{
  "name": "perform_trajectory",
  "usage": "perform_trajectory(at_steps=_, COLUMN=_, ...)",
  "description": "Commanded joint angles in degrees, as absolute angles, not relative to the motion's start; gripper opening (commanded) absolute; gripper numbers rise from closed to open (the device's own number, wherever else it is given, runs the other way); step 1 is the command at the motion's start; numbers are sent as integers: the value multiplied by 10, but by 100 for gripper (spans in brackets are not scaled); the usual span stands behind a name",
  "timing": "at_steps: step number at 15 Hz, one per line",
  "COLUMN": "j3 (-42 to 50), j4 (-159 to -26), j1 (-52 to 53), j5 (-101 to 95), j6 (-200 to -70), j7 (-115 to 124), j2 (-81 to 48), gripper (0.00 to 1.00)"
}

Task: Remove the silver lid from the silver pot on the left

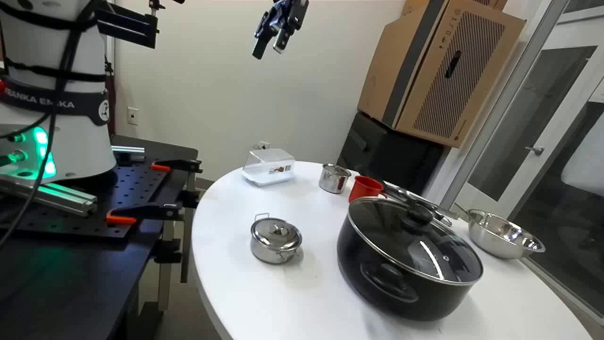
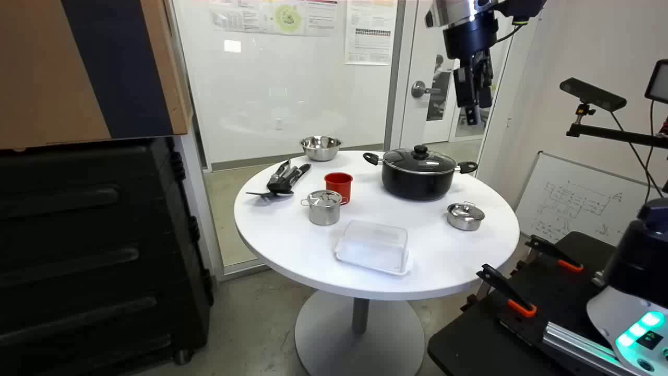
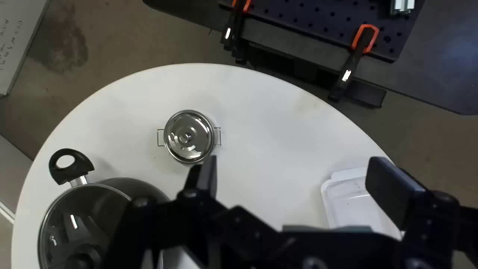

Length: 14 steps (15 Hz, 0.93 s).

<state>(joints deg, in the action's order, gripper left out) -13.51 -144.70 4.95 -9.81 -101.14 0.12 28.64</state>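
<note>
Look in an exterior view for the lid, apparently seated on the pot, just beside the mug, in from the table edge facing the black case. Note the gripper high above the table, with jaws wide apart and nothing between. Expect thin metal: light, stiff, slippery, apt to skid or clatter rather than break. Cannot make out a knob there; grip one if present, otherwise pinch across the rim, then lift straight up.

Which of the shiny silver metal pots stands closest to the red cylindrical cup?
The cup-sized cylindrical silver pot: it stands beside the red cup, while the squat silver pot with the knobbed lid sits well apart.
</note>
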Motion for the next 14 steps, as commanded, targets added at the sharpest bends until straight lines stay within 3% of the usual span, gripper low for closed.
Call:
perform_trajectory(at_steps=1, j3=-120, j4=-1445, j1=67, j5=-104, j6=-1009, j7=8, j2=284, gripper=100)
perform_trajectory(at_steps=10, j3=-126, j4=-1401, j1=26, j5=-144, j6=-1394, j7=138, j2=122, gripper=100)
perform_trajectory(at_steps=14, j3=-126, j4=-1341, j1=29, j5=-161, j6=-1404, j7=187, j2=21, gripper=100)
